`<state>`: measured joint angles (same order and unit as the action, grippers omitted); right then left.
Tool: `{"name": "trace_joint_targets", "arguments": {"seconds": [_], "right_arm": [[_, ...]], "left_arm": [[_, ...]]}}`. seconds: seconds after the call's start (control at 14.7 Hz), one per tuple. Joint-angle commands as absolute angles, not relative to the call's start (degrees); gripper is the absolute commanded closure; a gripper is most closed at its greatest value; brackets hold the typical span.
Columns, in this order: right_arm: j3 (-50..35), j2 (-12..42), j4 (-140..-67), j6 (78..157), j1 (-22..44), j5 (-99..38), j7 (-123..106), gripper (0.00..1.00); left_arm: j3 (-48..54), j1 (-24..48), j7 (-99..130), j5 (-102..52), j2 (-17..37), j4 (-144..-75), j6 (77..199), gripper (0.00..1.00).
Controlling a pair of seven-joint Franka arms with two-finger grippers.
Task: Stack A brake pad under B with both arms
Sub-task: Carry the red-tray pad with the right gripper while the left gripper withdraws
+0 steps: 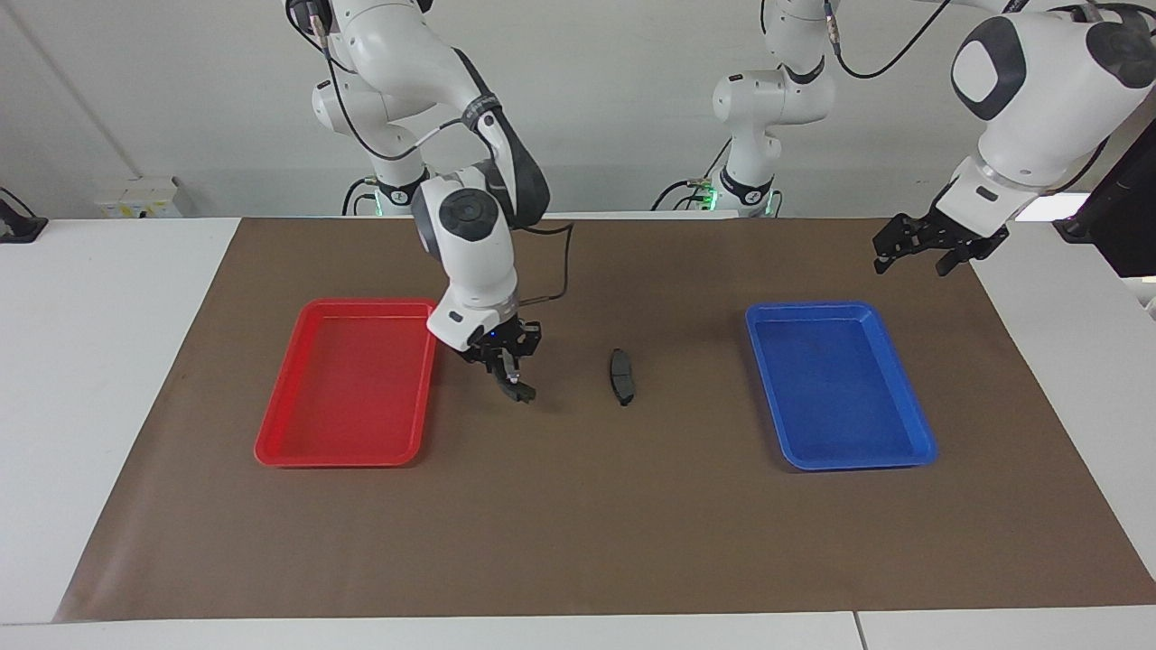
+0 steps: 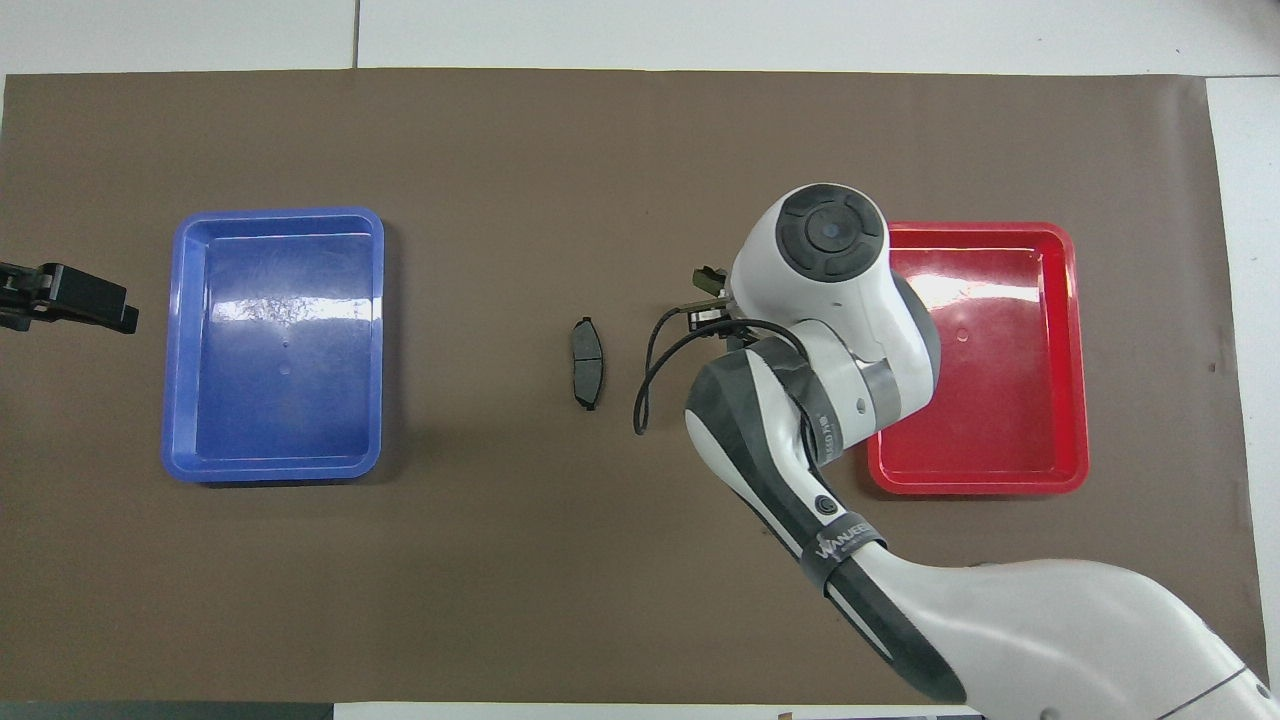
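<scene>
The A brake pad (image 1: 621,376), short, flat and dark with a groove across its middle, lies on the brown mat between the two trays; it also shows in the overhead view (image 2: 587,363). My right gripper (image 1: 508,368) hangs low over the mat between the red tray and the pad. It is shut on a narrow dark piece with a silver glint, B (image 1: 518,388), which hangs down seen edge-on. In the overhead view the arm hides most of it. My left gripper (image 1: 930,248) is open and empty, raised over the mat's edge at the left arm's end, and is moving.
A red tray (image 1: 348,456) lies toward the right arm's end, beside the right gripper. A blue tray (image 1: 840,460) lies toward the left arm's end. Both trays show bare floors. A black cable (image 2: 650,380) loops off the right wrist.
</scene>
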<state>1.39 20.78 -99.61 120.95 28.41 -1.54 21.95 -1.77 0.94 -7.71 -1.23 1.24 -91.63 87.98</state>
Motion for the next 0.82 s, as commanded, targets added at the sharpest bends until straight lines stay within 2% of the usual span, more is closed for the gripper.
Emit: {"name": "trace_joint_targets", "arguments": {"seconds": [0.0, 0.2, 0.27, 0.75], "right_arm": [[1.8, 25.1, -93.1, 119.5, 32.2, -2.3, 26.9, 1.0], [1.8, 27.1, -91.9, 120.5, 35.7, -2.1, 30.8, 1.0], [1.7, 28.2, -91.4, 124.0, 36.7, -2.2, 32.3, 1.0], [1.7, 29.9, -92.2, 128.1, 39.1, -2.3, 38.5, 1.0]], "left_arm": [[-2.5, 0.6, -8.9, -1.4, 1.4, -87.9, 83.7, 0.02], [-2.3, 1.0, -8.4, -1.2, 0.4, -88.5, 83.5, 0.01], [-2.3, 1.0, -8.4, -1.1, 0.4, -88.5, 83.5, 0.01], [-2.3, 0.6, -8.4, -1.1, -0.4, -89.9, 84.1, 0.01]]}}
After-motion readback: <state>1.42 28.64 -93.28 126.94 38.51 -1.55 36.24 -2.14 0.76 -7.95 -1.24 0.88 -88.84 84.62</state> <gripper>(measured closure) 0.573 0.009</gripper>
